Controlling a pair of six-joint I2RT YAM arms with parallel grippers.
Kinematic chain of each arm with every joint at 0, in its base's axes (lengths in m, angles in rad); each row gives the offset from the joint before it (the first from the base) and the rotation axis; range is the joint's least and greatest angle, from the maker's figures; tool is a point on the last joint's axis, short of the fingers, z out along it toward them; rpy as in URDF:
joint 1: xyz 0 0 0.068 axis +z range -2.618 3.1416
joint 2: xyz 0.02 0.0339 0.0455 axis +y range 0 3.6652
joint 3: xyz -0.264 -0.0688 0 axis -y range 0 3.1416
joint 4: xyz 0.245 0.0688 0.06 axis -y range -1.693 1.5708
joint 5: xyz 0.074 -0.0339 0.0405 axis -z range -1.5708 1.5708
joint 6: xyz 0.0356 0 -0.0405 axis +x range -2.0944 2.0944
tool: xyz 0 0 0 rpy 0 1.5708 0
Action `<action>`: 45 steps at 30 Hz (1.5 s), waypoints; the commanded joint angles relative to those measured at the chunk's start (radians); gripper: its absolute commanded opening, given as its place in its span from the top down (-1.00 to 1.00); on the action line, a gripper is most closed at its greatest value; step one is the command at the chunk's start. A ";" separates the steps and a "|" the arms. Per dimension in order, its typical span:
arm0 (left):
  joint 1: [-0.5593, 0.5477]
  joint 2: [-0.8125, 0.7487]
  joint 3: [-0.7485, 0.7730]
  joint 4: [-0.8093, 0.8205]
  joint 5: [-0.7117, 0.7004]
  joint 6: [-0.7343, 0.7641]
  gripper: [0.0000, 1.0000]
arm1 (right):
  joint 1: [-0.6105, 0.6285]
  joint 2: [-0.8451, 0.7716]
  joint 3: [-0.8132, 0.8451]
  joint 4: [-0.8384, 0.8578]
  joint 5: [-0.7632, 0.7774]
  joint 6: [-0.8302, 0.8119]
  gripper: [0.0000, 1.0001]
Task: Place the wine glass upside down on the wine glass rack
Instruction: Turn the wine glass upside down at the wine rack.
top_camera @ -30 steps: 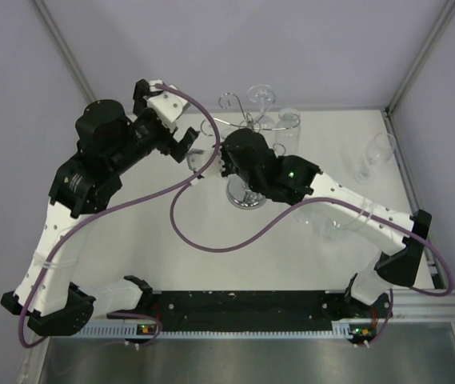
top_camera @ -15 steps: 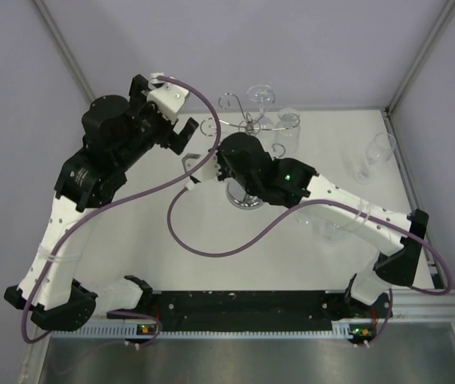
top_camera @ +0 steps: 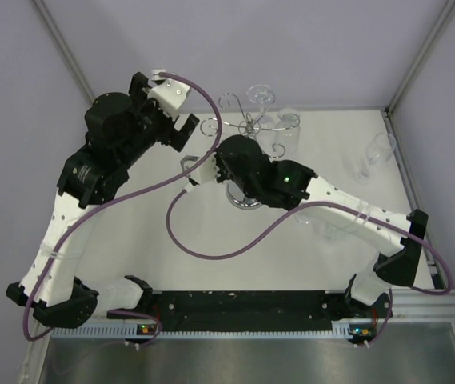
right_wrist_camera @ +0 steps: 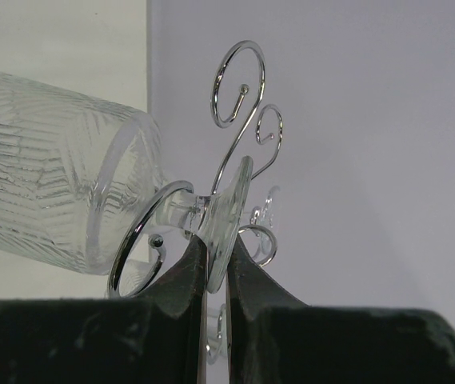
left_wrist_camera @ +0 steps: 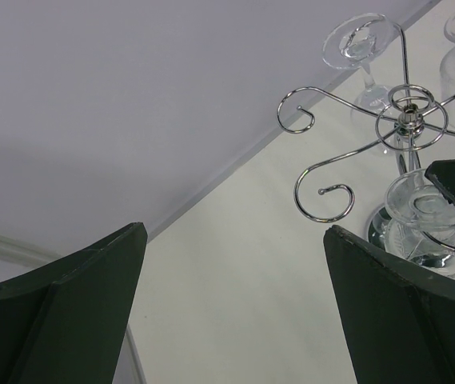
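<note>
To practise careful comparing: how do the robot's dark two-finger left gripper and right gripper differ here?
The left gripper stands wide open; the right gripper is shut. The left gripper holds nothing; the right gripper pinches the foot of the clear patterned wine glass. The left gripper is apart from the shiny chrome wire rack; the right gripper has the glass's stem in one curl. Both are dark, two-fingered.

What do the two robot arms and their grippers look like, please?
The left arm and right arm have white link shells and black rounded joint housings. A purple cable loops along each. A small green light glows on the right arm. The left gripper and right gripper have dark, flat, tapering fingers.
</note>
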 commanded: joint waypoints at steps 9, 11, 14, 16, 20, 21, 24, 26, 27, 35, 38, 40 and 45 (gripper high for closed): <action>0.005 0.010 0.045 0.041 -0.025 -0.010 -0.98 | 0.052 -0.076 -0.002 0.085 0.059 -0.001 1.00; 0.005 0.012 0.048 0.038 -0.027 -0.008 -0.97 | 0.054 -0.083 -0.006 0.087 0.060 -0.001 1.00; 0.005 0.013 0.049 0.034 -0.033 -0.005 -0.98 | 0.056 -0.092 -0.016 0.091 0.062 0.001 1.00; 0.005 0.016 0.049 0.034 -0.037 -0.004 -0.97 | 0.059 -0.098 -0.023 0.090 0.064 0.001 1.00; 0.005 0.024 0.049 0.032 -0.043 -0.004 -0.97 | 0.066 -0.109 -0.035 0.093 0.068 0.002 1.00; 0.006 0.024 0.049 0.032 -0.045 -0.002 -0.97 | 0.069 -0.112 -0.040 0.096 0.073 0.002 1.00; 0.003 0.030 0.054 0.032 -0.050 -0.002 -0.98 | 0.072 -0.122 -0.055 0.102 0.074 0.002 1.00; 0.005 0.033 0.055 0.032 -0.054 0.001 -0.98 | 0.071 -0.132 -0.069 0.113 0.079 -0.001 1.00; 0.005 0.033 0.057 0.031 -0.056 0.001 -0.98 | 0.071 -0.133 -0.077 0.116 0.080 -0.002 1.00; 0.005 0.039 0.057 0.029 -0.065 0.006 -0.98 | 0.072 -0.152 -0.094 0.124 0.085 -0.001 1.00; 0.005 0.039 0.054 0.028 -0.065 0.007 -0.98 | 0.072 -0.159 -0.106 0.124 0.087 -0.002 1.00; 0.005 0.039 0.052 0.028 -0.065 0.010 -0.97 | 0.072 -0.165 -0.115 0.127 0.088 0.001 1.00; 0.005 0.039 0.046 0.028 -0.066 0.015 -0.97 | 0.071 -0.172 -0.123 0.128 0.090 0.002 1.00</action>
